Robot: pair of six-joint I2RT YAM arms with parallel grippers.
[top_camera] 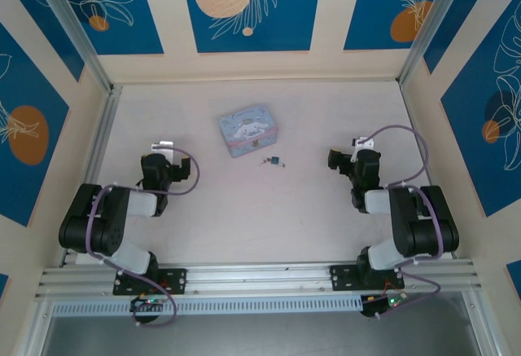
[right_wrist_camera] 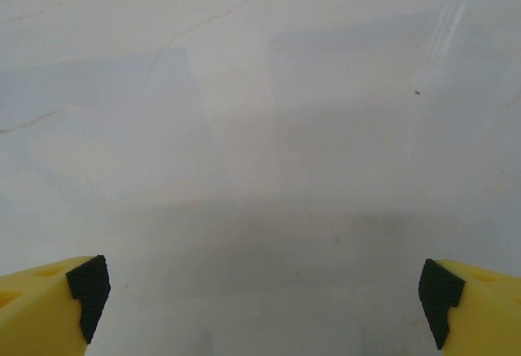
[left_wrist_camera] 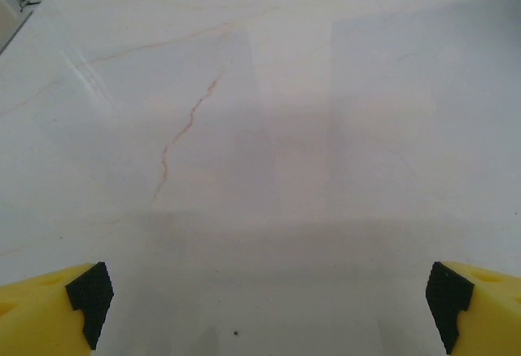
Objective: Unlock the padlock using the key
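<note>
In the top view, the padlock (top_camera: 275,160) lies on the pale tabletop (top_camera: 326,226) near the middle of the frame, just below and right of the tin (top_camera: 248,134). The key (top_camera: 264,161) is a tiny sliver just left of the padlock, and contact between them cannot be told. The left claw (left_wrist_camera: 264,295) and the right claw (right_wrist_camera: 264,291) are both spread wide and grip nothing. Their yellow, black-tipped fingers (left_wrist_camera: 81,299) sit in the lower corners of the wrist views over bare tabletop. Both arms are well apart from the padlock, one on each side.
</note>
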